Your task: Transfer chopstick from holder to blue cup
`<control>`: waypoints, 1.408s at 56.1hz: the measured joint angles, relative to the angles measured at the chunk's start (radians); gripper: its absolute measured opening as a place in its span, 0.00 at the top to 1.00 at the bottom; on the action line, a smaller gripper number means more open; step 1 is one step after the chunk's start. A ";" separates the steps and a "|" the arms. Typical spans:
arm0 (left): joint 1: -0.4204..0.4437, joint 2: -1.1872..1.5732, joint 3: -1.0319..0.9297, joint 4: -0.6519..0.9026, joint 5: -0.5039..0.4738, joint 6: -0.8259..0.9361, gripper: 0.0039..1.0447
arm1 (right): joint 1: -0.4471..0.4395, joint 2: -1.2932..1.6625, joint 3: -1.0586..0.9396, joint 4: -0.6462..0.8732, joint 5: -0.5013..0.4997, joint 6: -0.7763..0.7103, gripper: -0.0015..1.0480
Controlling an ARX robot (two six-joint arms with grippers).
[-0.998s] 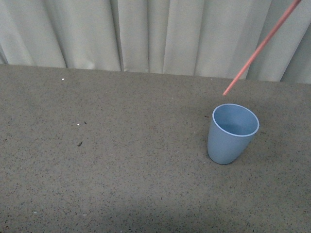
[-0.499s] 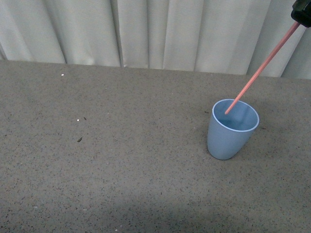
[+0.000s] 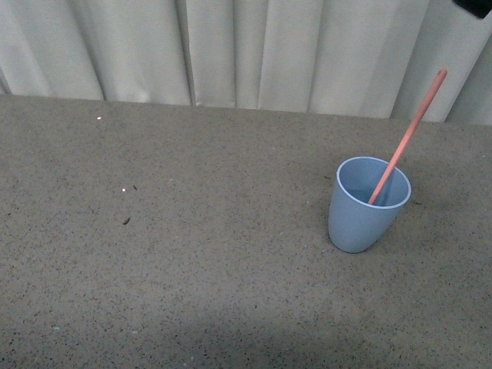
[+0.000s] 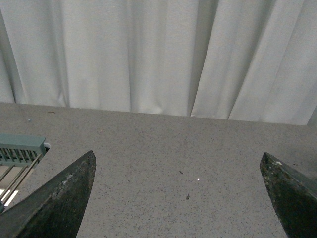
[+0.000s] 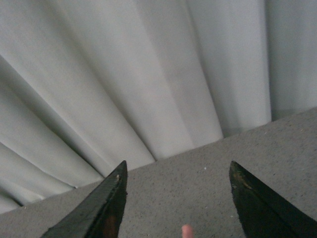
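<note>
The blue cup (image 3: 367, 204) stands upright on the grey speckled table at the right. A salmon-pink chopstick (image 3: 407, 135) stands in it, leaning up and to the right against the rim. My right gripper (image 5: 177, 171) is open and empty; a dark bit of it shows at the top right corner of the front view (image 3: 475, 6), above the stick's top end and apart from it. The stick's tip (image 5: 186, 231) shows just below the open jaws in the right wrist view. My left gripper (image 4: 178, 161) is open and empty over bare table.
White curtains (image 3: 246, 54) hang behind the table's far edge. A pale green slotted holder (image 4: 21, 148) with thin sticks shows at the edge of the left wrist view. Small dark specks (image 3: 125, 221) lie on the table at the left.
The chopstick was held above the cup, then lowered into it. My right gripper has let go and drawn up and away; the stick now rests free in the cup.
</note>
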 joint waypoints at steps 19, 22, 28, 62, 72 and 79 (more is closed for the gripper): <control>0.000 0.000 0.000 0.000 0.000 0.000 0.06 | -0.228 -0.660 -0.502 -0.075 -0.263 -0.418 0.77; 0.000 0.000 0.000 0.000 0.000 0.000 0.06 | -0.235 -0.822 -0.576 -0.191 -0.267 -0.432 0.86; 0.000 0.000 0.000 0.000 0.001 0.000 0.06 | -0.235 -1.230 -0.682 -0.537 -0.279 -0.451 0.99; 0.000 -0.001 0.000 0.000 -0.001 0.000 0.06 | -0.236 -1.585 -0.705 -0.713 -0.282 -0.460 0.67; 0.000 -0.001 0.000 0.000 -0.001 0.000 0.06 | -0.236 -1.585 -0.705 -0.713 -0.282 -0.460 0.39; 0.000 -0.001 0.000 0.000 -0.001 0.000 0.06 | -0.236 -1.585 -0.705 -0.713 -0.282 -0.460 0.20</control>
